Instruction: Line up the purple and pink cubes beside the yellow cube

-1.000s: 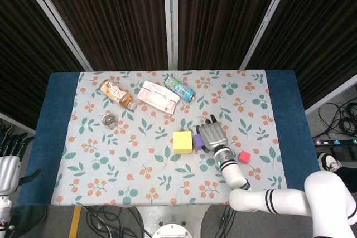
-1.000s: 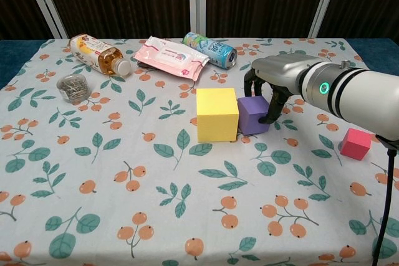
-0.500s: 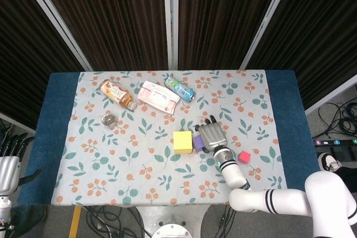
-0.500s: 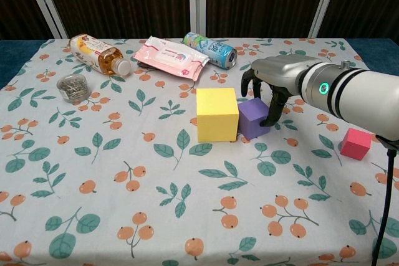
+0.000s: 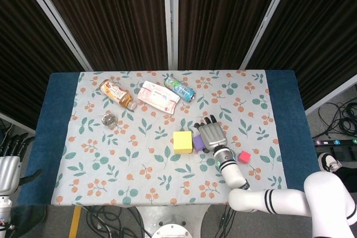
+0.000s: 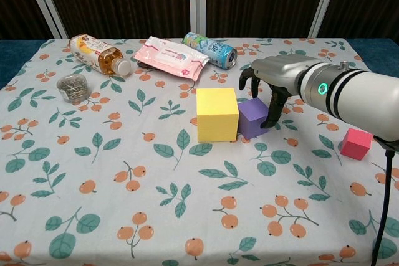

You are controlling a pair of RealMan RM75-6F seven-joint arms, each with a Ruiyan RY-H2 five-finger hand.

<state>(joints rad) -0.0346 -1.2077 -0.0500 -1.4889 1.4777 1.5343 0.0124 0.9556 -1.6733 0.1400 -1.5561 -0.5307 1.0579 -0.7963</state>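
A: Where's the small pink foam-like cube (image 6: 356, 143)?
B: Near right, well apart. Looks light; take its opposite flat sides.
A: The small purple cube (image 6: 252, 116)?
B: Touching the large yellow cube (image 6: 216, 114); the right hand (image 6: 269, 85) arches over it, fingers spread, holding nothing I can see

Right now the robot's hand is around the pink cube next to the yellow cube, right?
Not quite. The chest view shows the right hand around the purple cube, which sits next to the yellow cube. The pink cube lies by itself further right, and nothing touches it.
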